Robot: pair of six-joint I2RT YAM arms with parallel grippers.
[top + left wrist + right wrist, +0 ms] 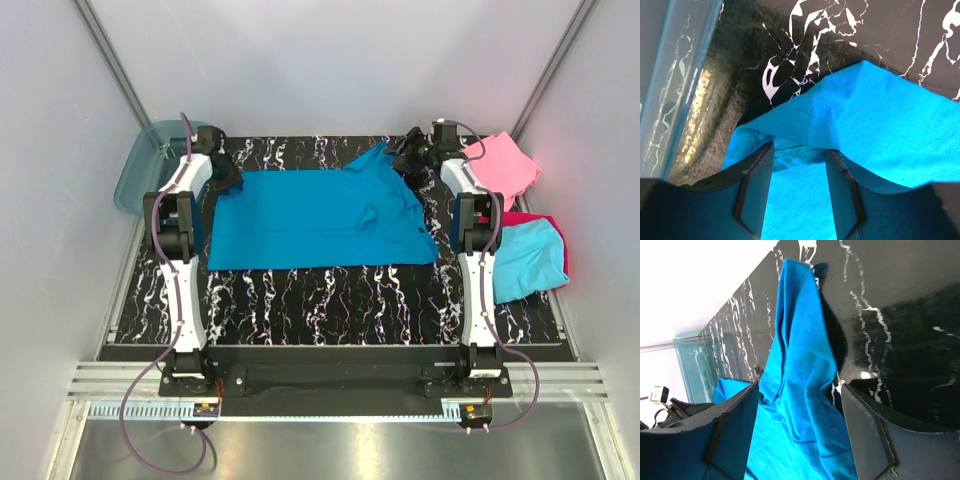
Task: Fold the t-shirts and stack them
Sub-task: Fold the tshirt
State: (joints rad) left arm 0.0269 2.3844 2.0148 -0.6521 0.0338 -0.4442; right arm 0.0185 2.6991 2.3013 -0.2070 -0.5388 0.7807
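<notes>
my task's big teal-blue t-shirt [310, 220] lies spread on the far half of the black marbled mat [330, 295]. it is mostly flat, with wrinkles and a bunched fold toward its right end. its long axis runs left to right, and one pointed flap reaches toward the far right corner. my left arm stretches far along the shirt's left edge. my left gripper [799, 152] is low over the far left corner, fingers spread, with the stitched hem lying between them. my right arm reaches far too. my right gripper [800, 385] has its fingers wide apart astride a ridge of the teal cloth. the folded pink shirt [505, 165] and the cyan shirt [530, 260] sit at the right.
</notes>
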